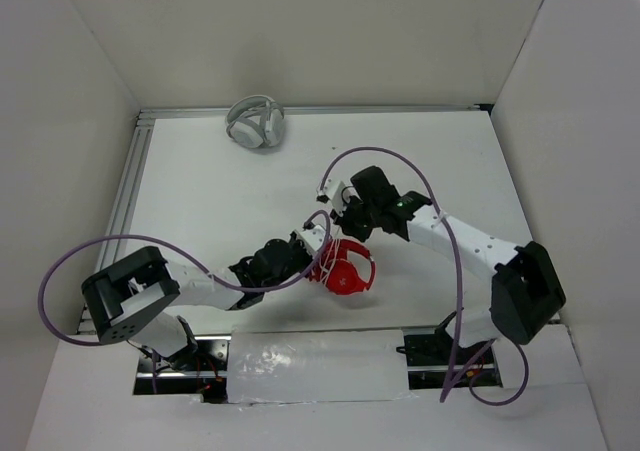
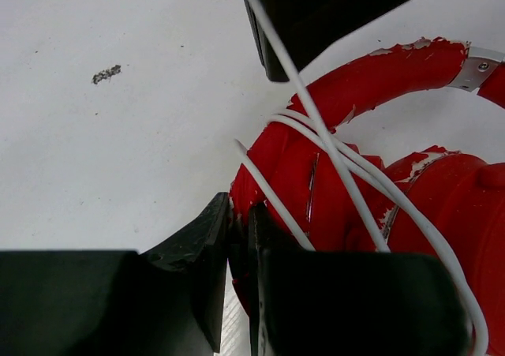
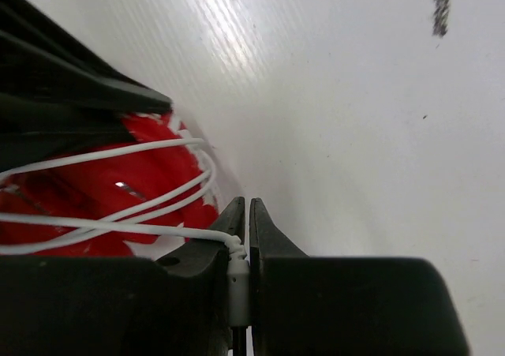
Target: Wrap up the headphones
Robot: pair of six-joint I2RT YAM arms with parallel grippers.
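The red headphones [image 1: 345, 269] are held up off the white table between my two arms. My left gripper [image 1: 316, 247] is shut on the edge of the headphones [image 2: 347, 198], its jaws [image 2: 239, 218] pinching red padding. The thin white cable [image 2: 339, 155] runs in several loops across the headband and ear cup. My right gripper [image 1: 343, 223] hovers just above the headphones and is shut on the cable's white plug [image 3: 239, 273], which sits deep between its fingers [image 3: 264, 230]. From the plug the cable [image 3: 118, 230] leads left over the red headphones [image 3: 95, 182].
White-grey headphones [image 1: 256, 123] rest at the back edge of the table. A metal rail [image 1: 125, 196] runs along the left side. White walls enclose the table. The purple arm cables [image 1: 400, 161] arch above the work area.
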